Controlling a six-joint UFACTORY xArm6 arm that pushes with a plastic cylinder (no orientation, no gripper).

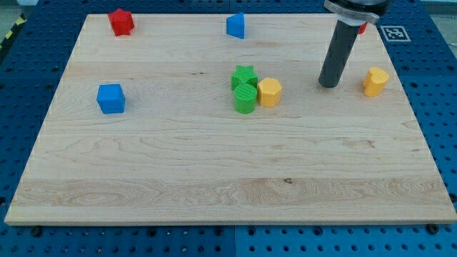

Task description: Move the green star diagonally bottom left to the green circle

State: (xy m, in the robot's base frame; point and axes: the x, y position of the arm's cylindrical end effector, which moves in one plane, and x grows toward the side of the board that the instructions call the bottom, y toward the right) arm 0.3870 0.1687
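While tip (328,85) rests on wooden board (214,178), green star (245,76) touches green circle (245,99); no fingers fitted.

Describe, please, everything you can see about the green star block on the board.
The green star is a small, solid-looking block of bright green with a pointed outline, lying flat on the wooden board, a little above the view's centre. Its lower side touches the green circle, which partly covers it; the yellow hexagon sits just to its lower right. My tip stands apart, toward the view's right.
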